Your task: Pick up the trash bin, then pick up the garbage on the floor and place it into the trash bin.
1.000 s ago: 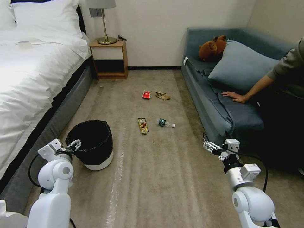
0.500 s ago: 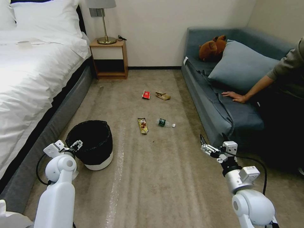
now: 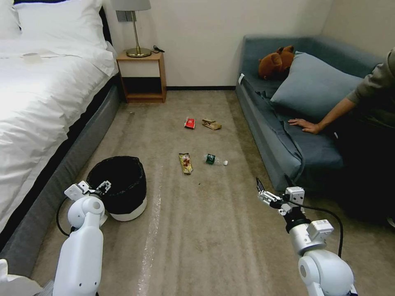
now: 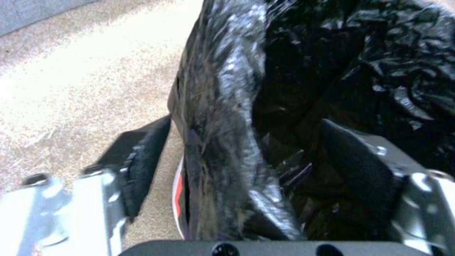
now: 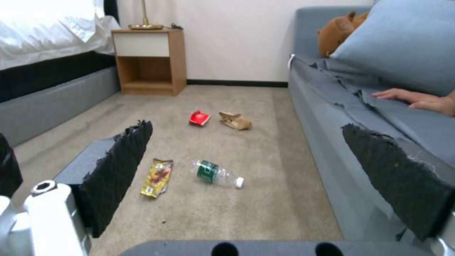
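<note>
The trash bin (image 3: 128,211) is white with a crinkled black bag (image 4: 227,106) and stands on the carpet near the bed. My left gripper (image 3: 105,186) is open at its near rim, one finger (image 4: 142,156) outside the rim and the other (image 4: 353,160) inside the bag. The garbage lies farther out: a red-white wrapper (image 3: 189,123), a brown paper bag (image 3: 211,124), a gold-brown snack wrapper (image 3: 186,163) and a green-labelled bottle (image 3: 214,159). My right gripper (image 3: 271,183) hangs open and holds nothing, low over the carpet beside the sofa, facing the snack wrapper (image 5: 158,177) and the bottle (image 5: 215,173).
A white bed (image 3: 37,107) runs along the left, and a wooden nightstand (image 3: 142,78) with a lamp stands at the back. A blue sofa (image 3: 288,135) on the right holds a pillow and a brown plush toy (image 3: 276,62). A person's hand (image 3: 305,124) rests on the sofa. Open carpet lies between.
My left arm has shifted right and lowered, bringing its gripper onto the bin's rim. My right gripper has drifted slightly left and down. The bin and litter have not moved.
</note>
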